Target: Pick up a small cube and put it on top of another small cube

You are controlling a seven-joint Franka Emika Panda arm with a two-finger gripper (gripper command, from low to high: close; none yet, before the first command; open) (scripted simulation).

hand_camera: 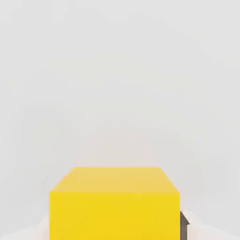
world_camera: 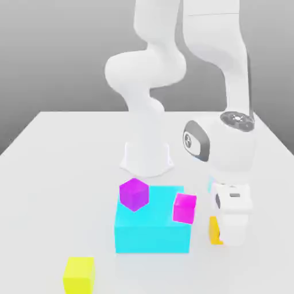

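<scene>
The small orange-yellow cube (world_camera: 213, 231) rests on the white table at the exterior view's right, just right of the cyan block. My gripper (world_camera: 228, 238) is lowered around it and hides most of it. In the hand view this cube (hand_camera: 115, 206) looms very close, and one dark fingertip (hand_camera: 184, 225) lies flush against its side, so the gripper is shut on the cube. The lemon-yellow cube (world_camera: 79, 275) sits alone near the front of the table at the exterior view's left, far from the gripper.
A big cyan block (world_camera: 152, 227) lies between the two yellow cubes. One magenta cube (world_camera: 134, 194) stands at its far left corner, another (world_camera: 185, 208) at its right edge. The robot base (world_camera: 147, 158) stands behind them.
</scene>
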